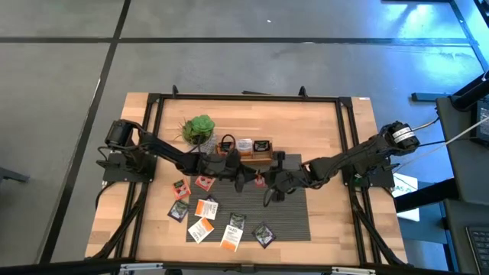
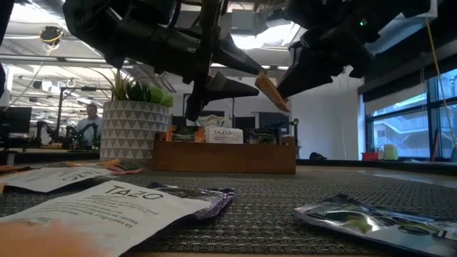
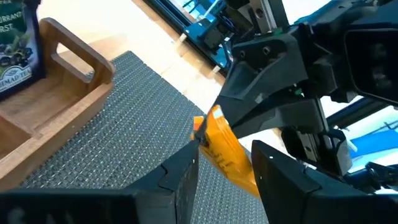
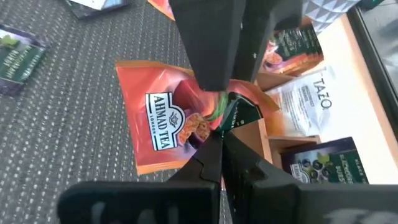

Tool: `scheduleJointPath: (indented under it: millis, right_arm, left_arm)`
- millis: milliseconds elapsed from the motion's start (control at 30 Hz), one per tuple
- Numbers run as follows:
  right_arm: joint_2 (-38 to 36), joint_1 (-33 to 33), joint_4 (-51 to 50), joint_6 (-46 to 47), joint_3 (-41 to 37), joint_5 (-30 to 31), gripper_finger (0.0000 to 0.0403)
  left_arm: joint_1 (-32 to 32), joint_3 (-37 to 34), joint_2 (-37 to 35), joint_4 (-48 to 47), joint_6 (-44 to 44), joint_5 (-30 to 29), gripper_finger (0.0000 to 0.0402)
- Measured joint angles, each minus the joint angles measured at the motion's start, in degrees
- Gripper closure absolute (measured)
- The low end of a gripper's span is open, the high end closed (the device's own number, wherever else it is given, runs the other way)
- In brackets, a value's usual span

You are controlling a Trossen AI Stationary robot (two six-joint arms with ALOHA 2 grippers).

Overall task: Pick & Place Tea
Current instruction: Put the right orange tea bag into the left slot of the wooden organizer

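From above, we could barely make out the orange-red Ahmad Tea sachet (image 1: 260,180): it showed only as a small red speck between the two grippers, above the grey woven mat (image 1: 290,218) just in front of the wooden tray (image 1: 246,155). The right wrist view alone showed its printed face, with the right gripper (image 4: 221,127) clamped together on one corner. The low view showed what the others hid, namely that the sachet hung clear of the mat, tilted, well above the loose sachets (image 2: 136,203) lying in the foreground. The left gripper (image 3: 225,160) sat at the sachet's other edge with its fingers apart on either side; the left wrist view looked straight at the foil between them, but whether either finger touched it we could not tell. The tray was cut off in both wrist views, with a Tazo sachet (image 4: 308,102) standing inside. A potted plant (image 1: 198,128) stood beside the tray.
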Motion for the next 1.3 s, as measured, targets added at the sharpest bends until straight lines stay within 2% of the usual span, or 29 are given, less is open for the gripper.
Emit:
scheduleJointPath:
  millis: [233, 567, 800, 900, 1067, 1167, 1300]
  right_arm:
    - [0.0, 0.0, -0.7, -0.1, 0.0, -0.1, 0.0392]
    - [0.0, 0.0, -0.3, 0.0, 0.0, -0.2, 0.0392]
    - [-0.1, 0.3, -1.1, 0.0, 0.1, -0.5, 0.0385]
    - [-0.9, 0.3, -3.1, 1.3, 0.1, -2.6, 0.0359]
    - [-3.5, 0.3, -6.8, 6.7, 0.1, -2.8, 0.0284]
    - [-5.4, 0.3, -9.2, 9.8, 0.1, -2.8, 0.0245]
    - [-6.9, 0.3, -9.4, 11.9, 0.1, -4.0, 0.0214]
  left_arm:
    - [1.3, 0.1, 0.0, -0.2, -0.1, 2.7, 0.0290]
    - [1.2, 0.1, 0.0, -1.0, 1.8, 2.7, 0.0391]
    - [1.2, 0.1, 0.0, -1.1, 2.1, 2.6, 0.0398]
    - [1.2, 0.1, 0.1, -1.5, 2.1, 2.7, 0.0398]
    - [1.3, 0.0, 0.1, -0.4, 5.2, 6.5, 0.0398]
    - [1.3, 0.0, -0.3, 0.5, 10.4, 11.8, 0.0398]
    - [0.2, 0.0, -1.4, 0.8, 22.3, 14.7, 0.0398]
